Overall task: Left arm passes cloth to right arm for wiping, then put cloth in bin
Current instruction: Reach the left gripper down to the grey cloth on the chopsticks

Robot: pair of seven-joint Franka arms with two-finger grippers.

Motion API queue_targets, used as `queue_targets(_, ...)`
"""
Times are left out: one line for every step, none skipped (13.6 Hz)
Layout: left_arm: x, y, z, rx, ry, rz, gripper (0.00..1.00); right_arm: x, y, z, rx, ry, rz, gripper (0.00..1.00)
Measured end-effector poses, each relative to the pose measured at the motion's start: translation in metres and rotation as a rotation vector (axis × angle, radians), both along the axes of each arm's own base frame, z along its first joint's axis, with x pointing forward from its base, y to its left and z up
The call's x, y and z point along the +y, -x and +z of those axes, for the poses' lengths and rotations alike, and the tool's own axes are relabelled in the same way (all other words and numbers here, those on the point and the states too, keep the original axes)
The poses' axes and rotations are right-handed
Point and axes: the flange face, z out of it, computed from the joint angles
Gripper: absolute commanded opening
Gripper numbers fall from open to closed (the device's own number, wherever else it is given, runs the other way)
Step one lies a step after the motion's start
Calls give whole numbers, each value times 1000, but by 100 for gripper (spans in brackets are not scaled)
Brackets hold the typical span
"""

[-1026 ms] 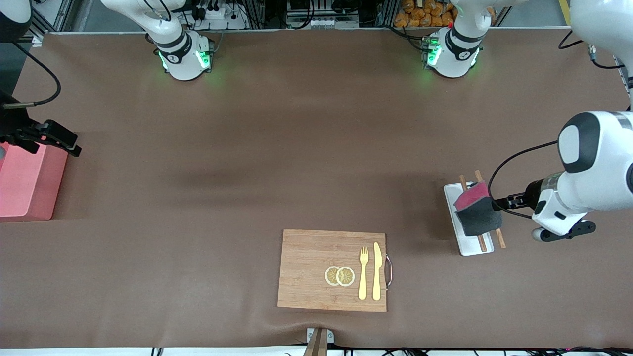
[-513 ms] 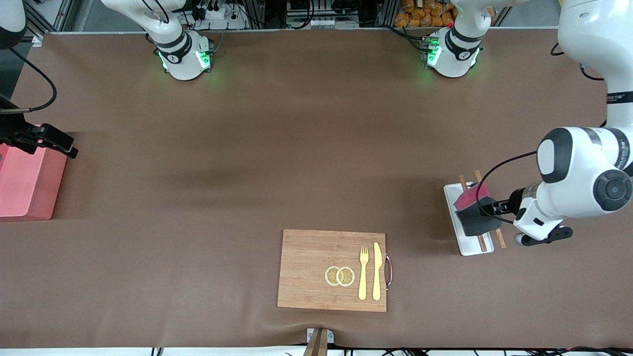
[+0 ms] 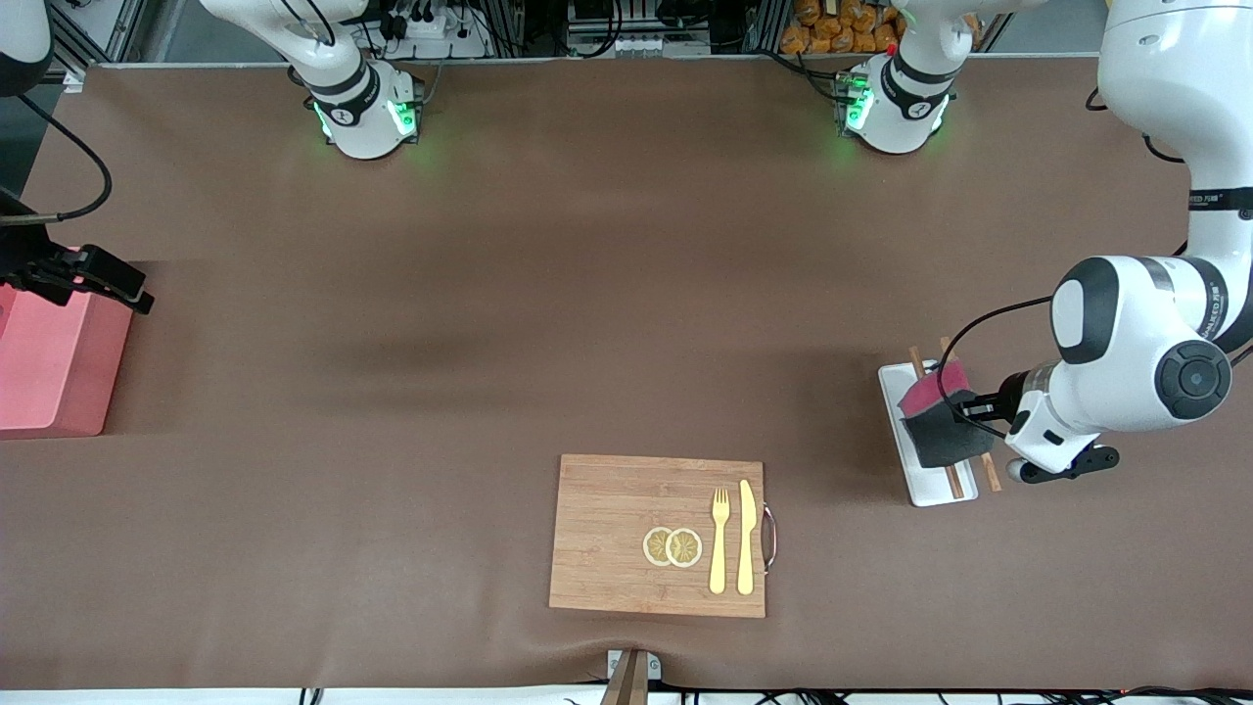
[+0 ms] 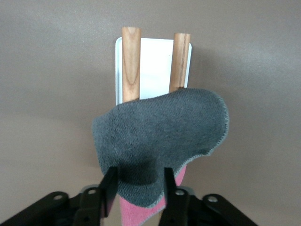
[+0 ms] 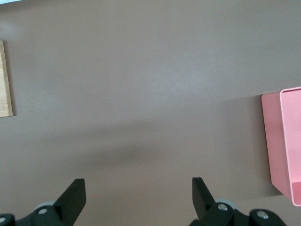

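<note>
The cloth (image 3: 942, 423), dark grey on top and magenta-pink beneath, lies bunched over the narrow white tray (image 3: 942, 487) and its two thick wooden bars toward the left arm's end of the table. My left gripper (image 3: 966, 406) is closing on the cloth's edge. In the left wrist view the fingers (image 4: 111, 184) stand apart over the grey cloth (image 4: 160, 134), with pink showing below. My left gripper (image 4: 139, 171) is just over the tray (image 4: 153, 66). My right gripper (image 3: 90, 274) waits open and empty over the table beside the pink bin (image 3: 49, 362). It is wide open in its wrist view (image 5: 137, 188), with the bin (image 5: 286, 141) beside it.
A bamboo cutting board (image 3: 607, 539) lies near the front camera's edge. It carries two lemon slices (image 3: 672, 546), a yellow fork (image 3: 719, 548) and a yellow knife (image 3: 746, 539). The board's corner shows in the right wrist view (image 5: 4, 80).
The left arm's elbow and wrist have swung toward the table's middle while its gripper stays at the cloth. The cloth has barely shifted. The right gripper has moved slightly beside the bin.
</note>
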Motion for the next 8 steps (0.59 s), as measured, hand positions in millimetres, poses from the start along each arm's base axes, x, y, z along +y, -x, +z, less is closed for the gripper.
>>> queue_targets(0,0,-2,1,0,0,38,0,0,0,0,0,0,100)
queue_targets(0,0,-3,2,0,0,35,0,0,0,0,0,0,100)
queue_targets(0,0,-4,2,0,0,25,0,0,0,1,0,0,100)
queue_targets(0,-1,-5,3,0,0,22,0,0,0,1,0,0,100)
queue_targets(0,-1,-6,3,0,0,19,0,0,0,1,0,0,100)
queue_targets(0,-1,-6,3,1,0,15,0,0,0,1,0,0,100)
queue_targets(0,-1,-6,3,1,0,12,0,0,0,2,0,0,100)
queue_targets(0,-1,-6,3,1,0,9,-1,0,-1,4,0,-1,100)
